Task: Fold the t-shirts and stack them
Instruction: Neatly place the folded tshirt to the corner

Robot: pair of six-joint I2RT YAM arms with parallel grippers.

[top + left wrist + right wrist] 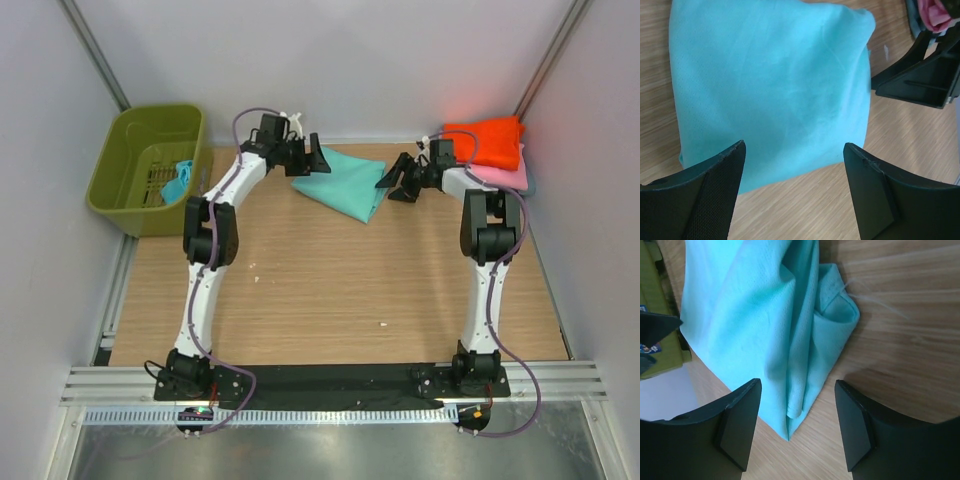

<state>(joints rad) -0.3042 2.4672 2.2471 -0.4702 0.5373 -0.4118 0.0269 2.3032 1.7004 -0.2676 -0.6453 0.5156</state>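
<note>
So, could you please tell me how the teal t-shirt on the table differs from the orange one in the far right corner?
The teal t-shirt lies alone, directly on the table; the orange t-shirt sits on a pink t-shirt. The teal t-shirt lies between the open left gripper and right gripper; the orange t-shirt lies outside them, far right. Both are folded.

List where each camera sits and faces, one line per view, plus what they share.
Top external: above, behind the bases, looking down on the table; left arm and right arm show whole.
Left wrist: on the left arm, facing down over the folded teal t-shirt toward the right arm's jaws; own open jaws below.
Right wrist: on the right arm, facing down over that shirt toward the olive-green basket; own open jaws below.
Shared: all three show the teal t-shirt.
</note>
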